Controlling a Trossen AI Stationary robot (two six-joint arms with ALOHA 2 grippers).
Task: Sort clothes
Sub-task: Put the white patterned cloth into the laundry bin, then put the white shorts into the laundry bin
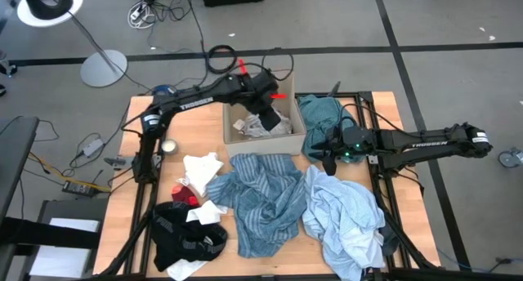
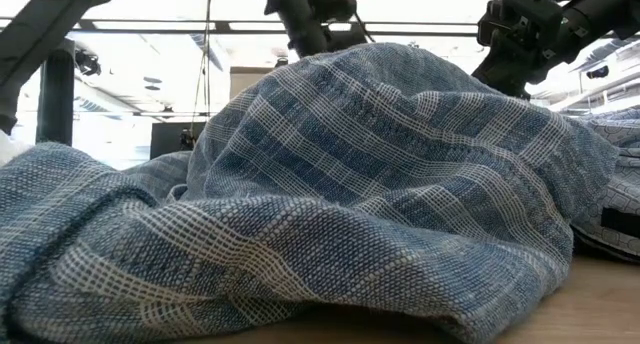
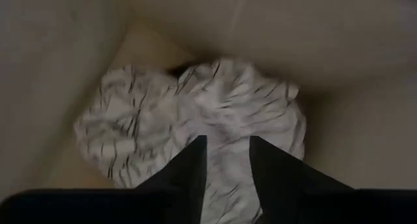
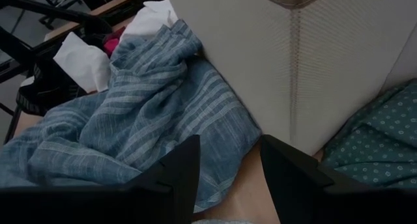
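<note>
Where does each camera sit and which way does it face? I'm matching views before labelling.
High: overhead, looking straight down on the table; both arms show.
Low: table height, facing the blue striped shirt; arms above.
Left wrist: over the cardboard box, facing the grey-white patterned piece; left gripper open.
Right wrist: faces the box corner and the teal top; right gripper open.
Shared: high and right wrist both show the striped shirt.

Coarse-woven cloth blue striped shirt (image 2: 330, 184)
</note>
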